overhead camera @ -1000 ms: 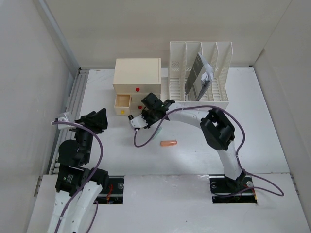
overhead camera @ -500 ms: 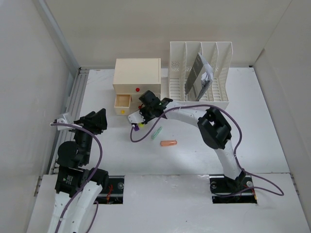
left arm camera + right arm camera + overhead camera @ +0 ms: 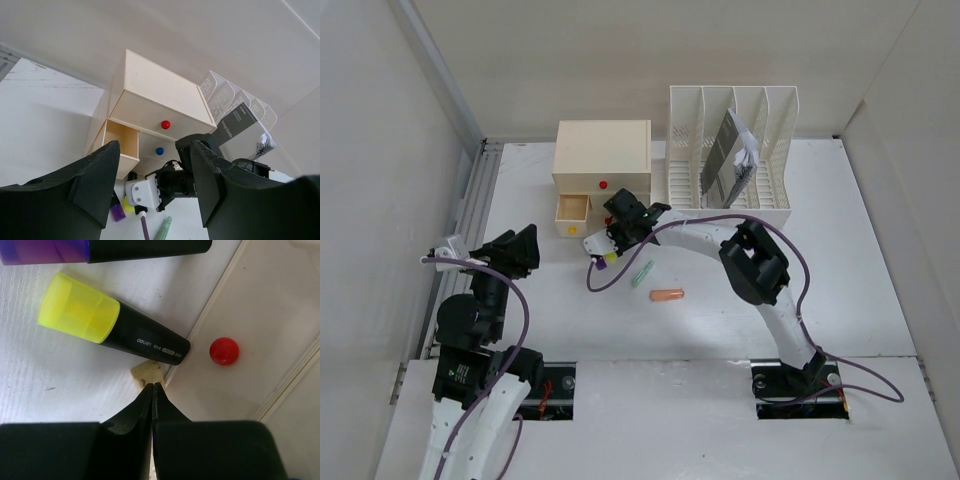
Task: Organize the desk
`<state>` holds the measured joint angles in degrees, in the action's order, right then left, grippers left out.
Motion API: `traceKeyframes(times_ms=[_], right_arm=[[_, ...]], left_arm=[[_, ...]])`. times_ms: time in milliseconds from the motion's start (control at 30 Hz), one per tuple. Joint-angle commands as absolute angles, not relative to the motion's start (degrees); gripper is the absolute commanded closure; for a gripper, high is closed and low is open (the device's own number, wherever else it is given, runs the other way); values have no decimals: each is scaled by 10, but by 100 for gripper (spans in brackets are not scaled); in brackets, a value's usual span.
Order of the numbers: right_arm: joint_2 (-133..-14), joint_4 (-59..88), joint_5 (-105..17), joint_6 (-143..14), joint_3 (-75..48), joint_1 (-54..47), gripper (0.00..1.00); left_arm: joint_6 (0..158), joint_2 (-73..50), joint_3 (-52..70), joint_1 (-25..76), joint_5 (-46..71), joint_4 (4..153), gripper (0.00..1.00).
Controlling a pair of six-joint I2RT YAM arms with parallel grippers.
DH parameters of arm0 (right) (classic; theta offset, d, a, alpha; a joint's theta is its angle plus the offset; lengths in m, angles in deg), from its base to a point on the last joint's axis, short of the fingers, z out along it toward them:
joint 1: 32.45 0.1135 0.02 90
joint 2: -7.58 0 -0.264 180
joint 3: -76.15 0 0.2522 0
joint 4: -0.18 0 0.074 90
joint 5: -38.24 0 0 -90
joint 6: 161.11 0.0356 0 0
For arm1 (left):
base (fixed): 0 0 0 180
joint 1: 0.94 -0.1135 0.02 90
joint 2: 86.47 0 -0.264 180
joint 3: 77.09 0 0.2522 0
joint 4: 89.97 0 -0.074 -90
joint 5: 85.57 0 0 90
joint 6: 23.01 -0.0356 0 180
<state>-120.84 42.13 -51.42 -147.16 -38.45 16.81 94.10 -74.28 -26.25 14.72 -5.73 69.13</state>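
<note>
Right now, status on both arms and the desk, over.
Left fingers open, empty. Right fingers shut, empty, beside yellow highlighter at drawer box. Desk: green pen, orange piece loose.

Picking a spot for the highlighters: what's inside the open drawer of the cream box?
From above, the open drawer shows only a bare tan floor, nothing in it. Whatever part sits under the cream box is hidden, and the left wrist view shows only its inner wall.
</note>
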Motion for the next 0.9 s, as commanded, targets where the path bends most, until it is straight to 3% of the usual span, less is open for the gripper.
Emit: traceKeyframes(times_ms=[0,867], right_arm=[[-1215,400,-521,-1464,-409,174,96],[-1243,284,-558,-1426,-380,174,100]], left_arm=[[941,-749,-262,146,-55,713,44],[941,-749,-262,146,-55,713,44]])
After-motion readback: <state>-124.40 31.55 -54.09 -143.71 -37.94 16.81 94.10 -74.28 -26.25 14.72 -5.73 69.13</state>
